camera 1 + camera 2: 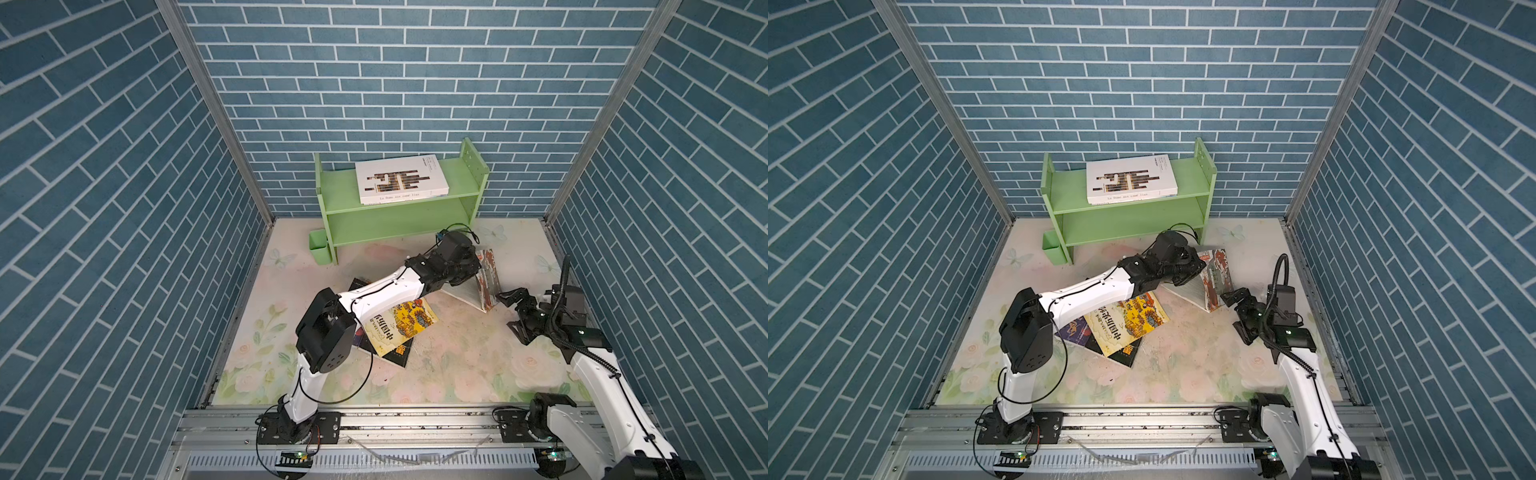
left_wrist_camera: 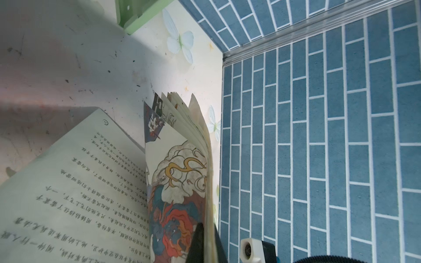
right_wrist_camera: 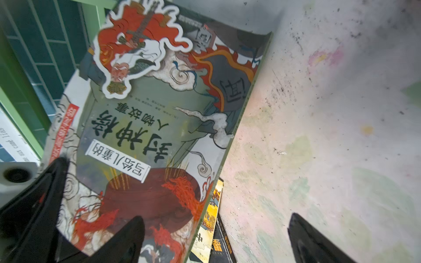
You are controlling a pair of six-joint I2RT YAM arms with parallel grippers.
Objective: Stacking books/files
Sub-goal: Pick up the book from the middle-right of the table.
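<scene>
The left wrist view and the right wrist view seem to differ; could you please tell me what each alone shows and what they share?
Only the left wrist view shows the red-green book from inside: a printed text page, fanned leaves, and the left fingers shut on some. Only the right wrist view shows its front cover, the yellow book and black book past its edge, and the right fingers open. Both share that book, the green shelf and the floral table.
</scene>
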